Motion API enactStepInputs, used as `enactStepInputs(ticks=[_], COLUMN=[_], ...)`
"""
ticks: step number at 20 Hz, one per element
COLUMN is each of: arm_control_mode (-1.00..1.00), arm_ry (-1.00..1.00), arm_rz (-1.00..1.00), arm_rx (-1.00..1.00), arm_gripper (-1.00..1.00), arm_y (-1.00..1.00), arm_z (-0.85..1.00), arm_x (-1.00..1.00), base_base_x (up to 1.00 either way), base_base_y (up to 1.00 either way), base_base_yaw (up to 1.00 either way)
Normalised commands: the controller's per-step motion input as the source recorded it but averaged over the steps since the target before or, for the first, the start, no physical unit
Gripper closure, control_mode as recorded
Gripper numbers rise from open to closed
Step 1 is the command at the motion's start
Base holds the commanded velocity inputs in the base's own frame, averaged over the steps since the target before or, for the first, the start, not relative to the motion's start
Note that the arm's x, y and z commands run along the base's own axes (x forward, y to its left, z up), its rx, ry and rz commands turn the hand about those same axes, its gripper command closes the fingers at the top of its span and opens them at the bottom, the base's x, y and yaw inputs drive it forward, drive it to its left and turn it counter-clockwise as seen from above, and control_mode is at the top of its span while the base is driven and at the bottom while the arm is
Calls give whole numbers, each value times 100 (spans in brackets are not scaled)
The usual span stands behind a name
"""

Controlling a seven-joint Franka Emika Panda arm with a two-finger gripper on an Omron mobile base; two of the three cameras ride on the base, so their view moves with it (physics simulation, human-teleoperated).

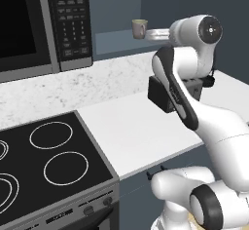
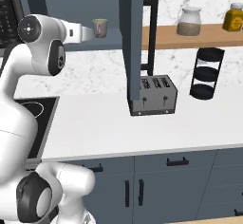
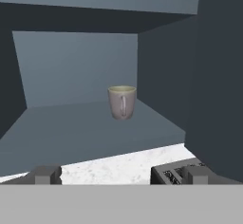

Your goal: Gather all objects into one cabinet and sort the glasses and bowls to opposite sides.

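The gripper (image 3: 121, 174) is nearest, fingers spread wide with nothing between them. Past it, the grey-taupe mug (image 3: 122, 102) stands upright on the slate-blue shelf (image 3: 71, 133), handle facing the hand. A hurried approach could strike that handle and tip the mug.

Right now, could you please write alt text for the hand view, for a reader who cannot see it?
A small grey-taupe mug stands upright on the shelf of an open slate-blue cabinet, its handle facing the camera. The gripper is open, its two dark fingertips wide apart at the bottom and short of the mug. A toaster peeks in at lower right on the white counter.
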Motion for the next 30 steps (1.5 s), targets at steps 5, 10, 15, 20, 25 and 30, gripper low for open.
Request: enactStepInputs(ticks=[5, 10, 15, 20, 25, 30], arm_control_mode=[-100, -100, -100, -100, -100, -100], arm_ry=[0, 0, 0, 0, 0, 0], arm_rz=[0, 0, 0, 0, 0, 0], arm_rx=[0, 0, 0, 0, 0, 0], arm_gripper=[-100, -100, -100, -100, -100, -100], arm_y=[0, 0, 0, 0, 0, 0], arm_z=[-4, -4, -4, -1, 0, -8], arm_x=[41, 44, 53, 66, 67, 60], base_base_x=[0, 0, 0, 0, 0, 0], base_base_y=[0, 0, 0, 0, 0, 0], base_base_yaw=[0, 0, 0, 0, 0, 0])
